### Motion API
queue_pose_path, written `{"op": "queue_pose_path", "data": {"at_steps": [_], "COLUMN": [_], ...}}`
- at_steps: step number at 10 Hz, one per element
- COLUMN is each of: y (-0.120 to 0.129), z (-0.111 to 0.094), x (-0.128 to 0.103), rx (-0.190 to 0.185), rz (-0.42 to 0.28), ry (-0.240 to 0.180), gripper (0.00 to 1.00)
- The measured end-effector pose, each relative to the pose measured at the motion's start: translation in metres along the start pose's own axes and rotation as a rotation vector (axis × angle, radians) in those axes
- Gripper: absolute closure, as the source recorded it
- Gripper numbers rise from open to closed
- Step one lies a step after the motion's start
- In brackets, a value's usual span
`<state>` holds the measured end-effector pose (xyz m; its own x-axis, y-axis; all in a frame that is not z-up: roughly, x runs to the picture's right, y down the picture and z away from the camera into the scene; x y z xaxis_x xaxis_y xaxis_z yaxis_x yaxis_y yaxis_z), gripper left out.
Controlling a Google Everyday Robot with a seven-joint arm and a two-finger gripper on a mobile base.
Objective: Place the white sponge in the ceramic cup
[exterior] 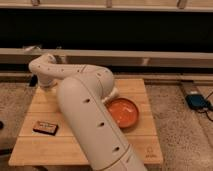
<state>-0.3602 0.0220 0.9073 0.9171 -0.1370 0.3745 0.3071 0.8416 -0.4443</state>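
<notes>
My white arm (85,117) sweeps from the bottom centre up and left across the wooden table (145,145). Its wrist ends at the table's back left corner, where my gripper (46,86) hangs just below the rounded end link, mostly hidden by the arm. I see nothing held in it. A white object shows partly between the arm and the bowl; the arm covers the middle of the table.
A black labelled block (45,128) lies near the table's front left. An orange-red bowl (122,111) sits right of centre, partly behind the arm. A blue device (196,101) with a cable lies on the floor at right. A dark wall runs behind.
</notes>
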Motion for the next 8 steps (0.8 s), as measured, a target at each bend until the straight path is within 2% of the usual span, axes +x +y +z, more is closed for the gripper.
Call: {"op": "queue_pose_path", "data": {"at_steps": [2,8], "y": [-0.007,-0.029], "z": [0.004,0.015], "x": [-0.001,0.002], "rx": [0.039,0.094], "rz": [0.018,0.054], "ry": [0.005,0.043], "gripper": [0.2,0.2]}}
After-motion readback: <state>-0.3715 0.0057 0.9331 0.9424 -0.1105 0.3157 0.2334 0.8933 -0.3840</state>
